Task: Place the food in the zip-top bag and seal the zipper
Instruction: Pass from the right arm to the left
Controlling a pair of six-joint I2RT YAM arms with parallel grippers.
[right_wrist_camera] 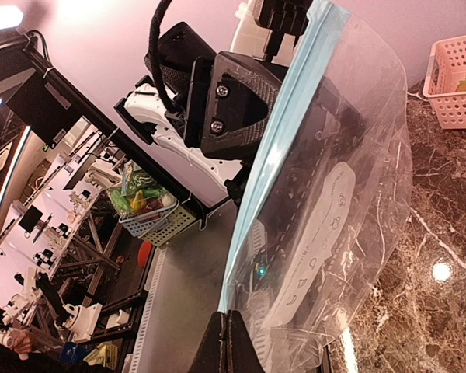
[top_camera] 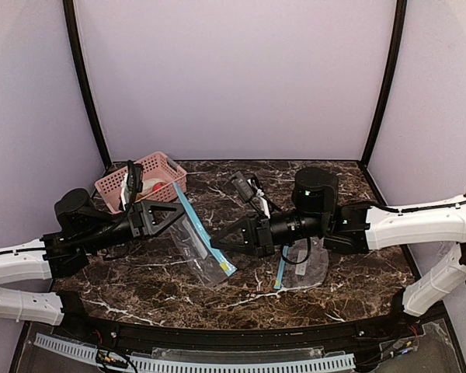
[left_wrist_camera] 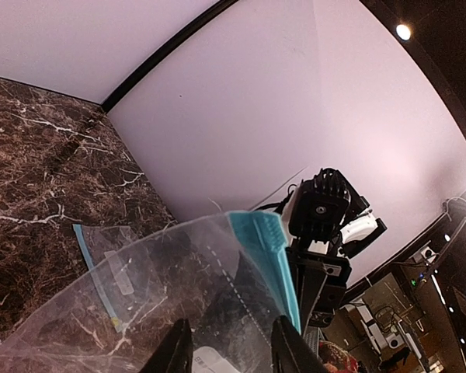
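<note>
**Zip-top bag** [top_camera: 200, 252]: clear, with a blue zipper strip [top_camera: 194, 223] along one edge. It is held up, tilted, between the two arms over the marble worktop [top_camera: 140, 287].

**Right fingers** [right_wrist_camera: 231, 342]: at the bag's right side, clenched together on its zipper strip.

**Left fingers** [left_wrist_camera: 175, 353]: at the bag's left side, by the zipper end. They stand apart with clear film across the gap (whether they pinch anything cannot be told).

**Food** [top_camera: 151, 185]: outside the bag, in the pink basket [top_camera: 106, 188] behind and left of it. Red and white pieces show from above, and a green scrap shows in the right wrist view.

**Second bag** [top_camera: 311, 268]: clear, lying flat on the worktop right of the held bag, under the right arm.
</note>
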